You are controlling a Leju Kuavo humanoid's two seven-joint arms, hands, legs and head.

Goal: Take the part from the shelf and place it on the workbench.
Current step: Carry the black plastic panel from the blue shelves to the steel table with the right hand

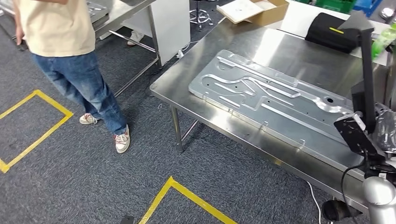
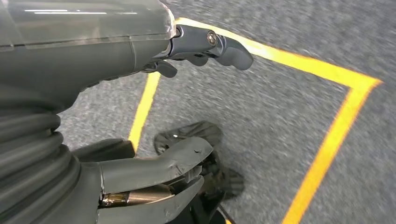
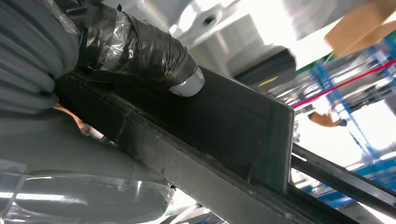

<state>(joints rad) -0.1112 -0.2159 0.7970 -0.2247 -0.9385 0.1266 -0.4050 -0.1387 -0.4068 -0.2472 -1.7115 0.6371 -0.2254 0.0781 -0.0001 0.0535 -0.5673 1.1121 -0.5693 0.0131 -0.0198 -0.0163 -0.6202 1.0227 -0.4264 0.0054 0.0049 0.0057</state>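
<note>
Lying flat on workbench, part (stamped metal), left hand fingers apart, right hand gripping black bar.

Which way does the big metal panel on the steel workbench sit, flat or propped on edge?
Flat. The metal panel lies with its ribbed face up on the workbench, wholly within the tabletop's edges.

A person in jeans stands on grey carpet marked with yellow tape.
</note>
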